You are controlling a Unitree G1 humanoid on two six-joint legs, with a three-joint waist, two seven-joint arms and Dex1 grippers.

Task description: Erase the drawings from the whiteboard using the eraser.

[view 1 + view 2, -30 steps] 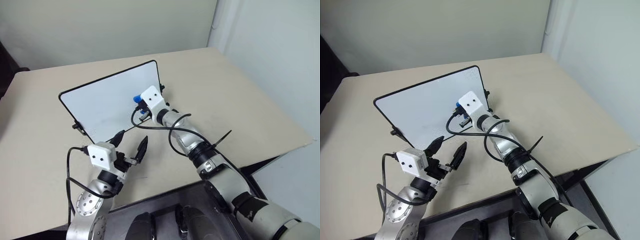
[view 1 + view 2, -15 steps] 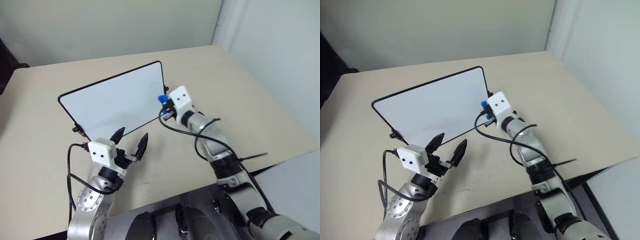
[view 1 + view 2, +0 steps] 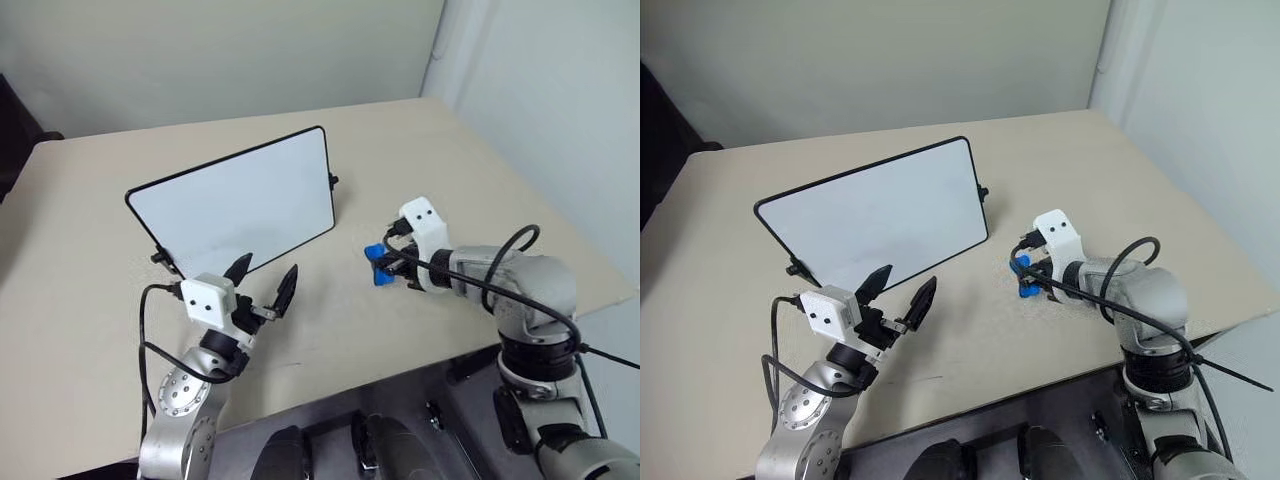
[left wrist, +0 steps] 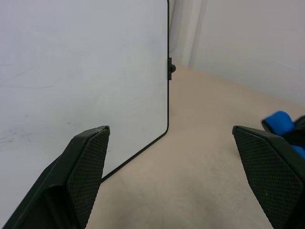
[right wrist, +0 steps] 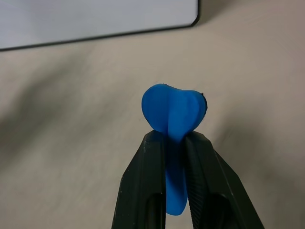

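The right gripper (image 5: 174, 143), two black ribbed fingers, is clamped on the eraser (image 5: 174, 112), a small bright blue block of soft foam whose top bulges into two lobes above the fingertips, so it is clearly squashy under pressure. It looks light and yielding, and I judge it should wipe without scratching; the grip low on its body leaves the rounded end free as the wiping face, which seems the right place to hold it, though so soft a block may bend away under a hard press. In the head views the right gripper with the eraser hovers low over the beige tabletop (image 3: 420, 160), at about four o'clock from the whiteboard (image 3: 240, 205), a rectangular white panel in a thin black frame with rounded corners and small black side knobs, propped up and tilted back. Eraser and board are well apart. The board looks stiff but light on its stand, so a firm push could likely shift or tip it. Its surface shows only faint grey smudges; I cannot make out blue drawings. The left gripper (image 3: 266, 283) stands released, its fingers spread wide, near the board's lower edge at about six o'clock, holding nothing.
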